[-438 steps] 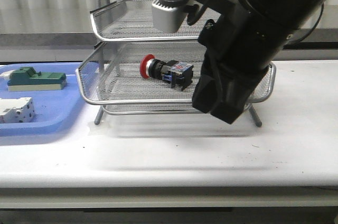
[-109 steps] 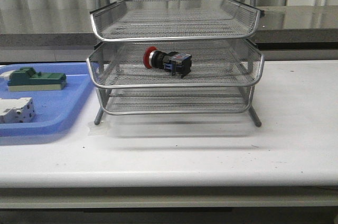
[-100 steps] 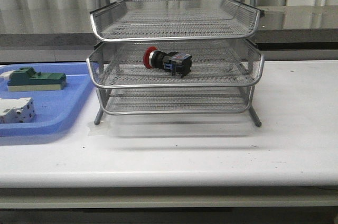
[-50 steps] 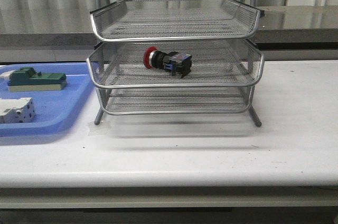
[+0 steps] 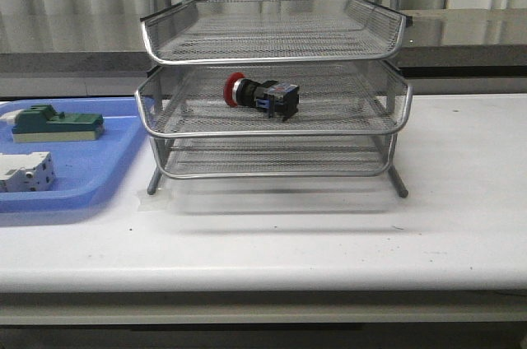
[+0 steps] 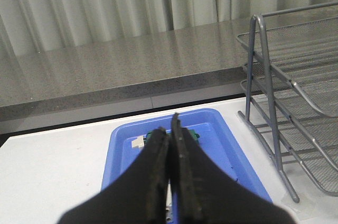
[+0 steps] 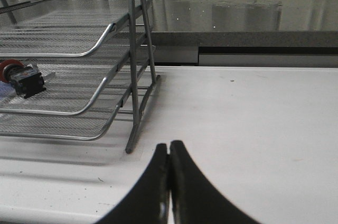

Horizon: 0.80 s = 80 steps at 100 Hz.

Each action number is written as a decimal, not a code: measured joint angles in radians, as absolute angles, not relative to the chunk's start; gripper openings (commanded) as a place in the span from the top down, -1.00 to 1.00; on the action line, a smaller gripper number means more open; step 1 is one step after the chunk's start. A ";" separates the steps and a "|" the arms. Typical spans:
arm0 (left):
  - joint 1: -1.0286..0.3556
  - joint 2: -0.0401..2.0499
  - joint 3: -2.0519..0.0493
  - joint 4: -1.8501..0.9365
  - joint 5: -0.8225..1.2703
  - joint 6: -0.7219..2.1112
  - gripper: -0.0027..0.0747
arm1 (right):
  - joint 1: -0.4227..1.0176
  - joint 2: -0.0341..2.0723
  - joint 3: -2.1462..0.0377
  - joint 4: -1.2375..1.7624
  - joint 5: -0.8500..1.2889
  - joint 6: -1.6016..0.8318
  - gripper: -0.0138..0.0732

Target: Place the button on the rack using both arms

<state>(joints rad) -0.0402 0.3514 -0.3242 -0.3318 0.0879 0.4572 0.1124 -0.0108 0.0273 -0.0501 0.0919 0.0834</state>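
The button [image 5: 262, 95], red-headed with a black body and blue rear block, lies on its side in the middle tray of the silver wire rack [image 5: 272, 131]; it also shows in the right wrist view [image 7: 20, 76]. No arm appears in the front view. My left gripper [image 6: 170, 129] is shut with nothing in it, hanging over the blue tray [image 6: 222, 139], well left of the rack [image 6: 285, 123]. My right gripper [image 7: 169, 147] is shut and empty over the white table, to the right of the rack [image 7: 105, 81].
A flat blue tray [image 5: 90, 168] left of the rack holds a green-topped block [image 5: 56, 124] and a white circuit breaker [image 5: 25, 172]. A grey ledge and curtains run behind. White table [image 5: 329, 234] lies in front of the rack.
The right arm that hung before the rack 4.4 s ago has left the front view, and the middle tray has slid back in. Nothing has moved over the last second.
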 measured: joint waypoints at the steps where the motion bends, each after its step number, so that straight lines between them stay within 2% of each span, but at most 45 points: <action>1: -0.040 0.351 -0.324 -0.332 0.088 0.457 0.98 | 0.112 -0.011 0.027 -0.050 0.092 0.083 0.82; 80: -0.040 0.351 -0.324 -0.332 0.080 0.457 0.98 | 0.112 -0.011 0.027 -0.050 0.090 0.085 0.82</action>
<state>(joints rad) -0.0402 0.3514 -0.3242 -0.3318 0.0797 0.4572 0.1124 -0.0108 0.0273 -0.0501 0.0904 0.0853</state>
